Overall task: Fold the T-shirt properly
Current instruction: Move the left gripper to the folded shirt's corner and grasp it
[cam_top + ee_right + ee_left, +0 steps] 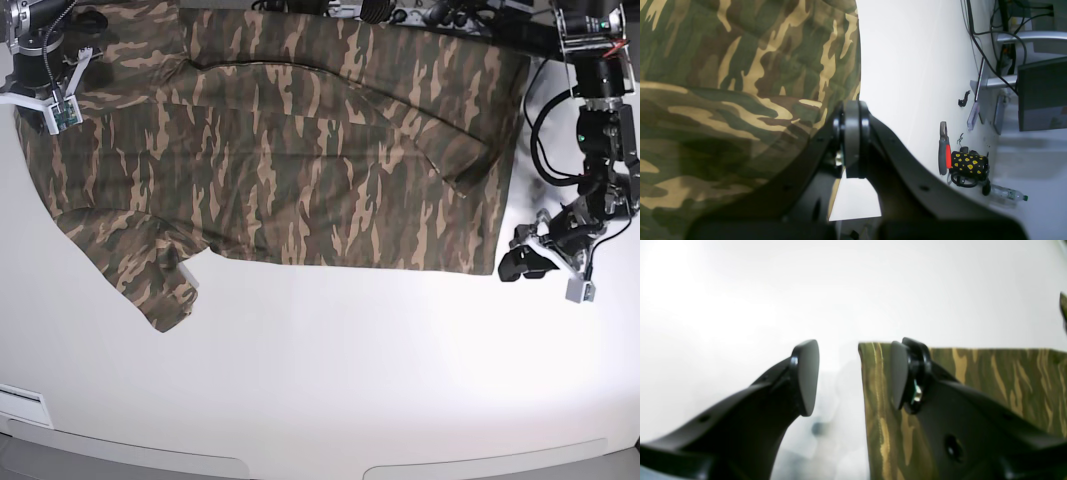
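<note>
The T-shirt (pixel 300 150) lies spread along the worktop's (pixel 330 380) far edge. Left tool (pixel 853 376) gapes empty beside its hem; right tool (pixel 851 140) is shut, empty, above the cloth. A spotted mug (pixel 969 165) and bottle (pixel 1007 193) sit at the side edge.

Colour check: you have one patterned item on a plain surface.
The T-shirt (pixel 300 150) shows dark green, brown and tan camouflage; the table (pixel 330 370) is white; both grippers are black.
</note>
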Robot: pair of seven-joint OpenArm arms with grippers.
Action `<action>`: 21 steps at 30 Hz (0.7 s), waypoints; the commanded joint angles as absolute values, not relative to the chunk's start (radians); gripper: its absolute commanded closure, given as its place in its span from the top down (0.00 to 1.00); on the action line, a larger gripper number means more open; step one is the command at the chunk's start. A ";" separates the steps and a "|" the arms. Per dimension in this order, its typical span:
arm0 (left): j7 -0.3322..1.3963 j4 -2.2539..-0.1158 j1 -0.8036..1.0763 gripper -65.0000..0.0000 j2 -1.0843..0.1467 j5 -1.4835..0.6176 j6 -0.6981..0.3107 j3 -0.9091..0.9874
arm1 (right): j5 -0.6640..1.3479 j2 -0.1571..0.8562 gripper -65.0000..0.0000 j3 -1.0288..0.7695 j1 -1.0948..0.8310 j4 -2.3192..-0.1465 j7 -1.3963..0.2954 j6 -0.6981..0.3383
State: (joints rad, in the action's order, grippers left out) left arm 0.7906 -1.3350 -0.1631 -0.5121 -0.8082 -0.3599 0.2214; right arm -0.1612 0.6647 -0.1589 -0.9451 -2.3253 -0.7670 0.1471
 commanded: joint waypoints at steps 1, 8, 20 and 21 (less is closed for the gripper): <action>0.780 -1.349 -0.183 0.52 -0.529 -0.828 -0.371 0.216 | -0.181 0.677 0.00 -0.165 -0.950 -2.343 -0.751 0.160; 0.759 -1.251 -0.189 0.52 -0.524 -0.813 -0.337 0.121 | -0.181 0.676 0.00 -0.165 -0.950 -2.343 -0.751 0.161; 0.871 -1.130 -0.218 0.52 -0.432 -0.888 -0.461 0.116 | -0.181 0.677 0.00 -0.165 -0.949 -2.343 -0.742 0.160; 0.875 -1.130 -0.218 0.52 -0.433 -0.900 -0.461 0.116 | -0.181 0.676 0.00 -0.165 -0.947 -2.343 -0.741 0.161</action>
